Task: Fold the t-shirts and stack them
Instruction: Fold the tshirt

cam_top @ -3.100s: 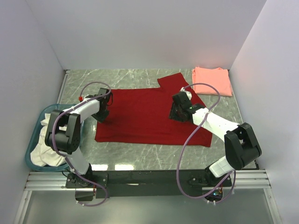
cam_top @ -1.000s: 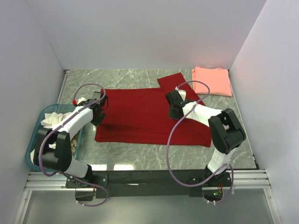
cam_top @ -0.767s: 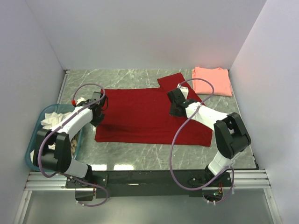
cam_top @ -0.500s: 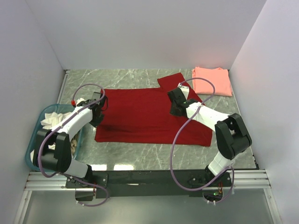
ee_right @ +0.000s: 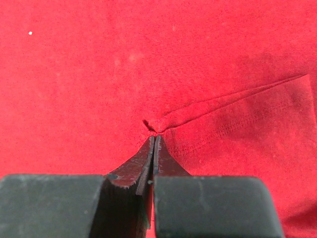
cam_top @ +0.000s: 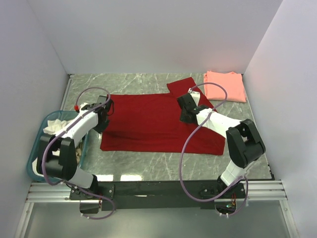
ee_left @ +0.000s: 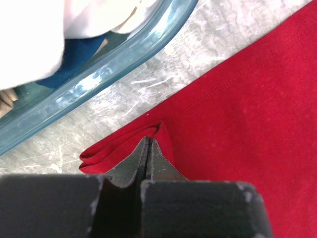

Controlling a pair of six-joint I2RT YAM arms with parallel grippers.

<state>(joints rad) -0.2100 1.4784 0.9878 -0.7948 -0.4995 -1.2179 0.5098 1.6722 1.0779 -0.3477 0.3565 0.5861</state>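
Pinching the deep red t-shirt (cam_top: pixel 148 124): left claw (ee_left: pixel 147 143), right claw (ee_right: pixel 153 139).

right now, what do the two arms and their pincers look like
Both the left arm and right arm have white link shells and black joints, each trailing a looping purple-grey cable. The left carries a small red tag. The left pincer and right pincer are dark, tapered wedges on blocky black bodies.

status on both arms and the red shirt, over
Both shut on red t-shirt: left gripper at its left edge, right gripper by the sleeve. Shirt partly folded. Salmon-pink t-shirt folded, far right corner. Teal basket close by left gripper.
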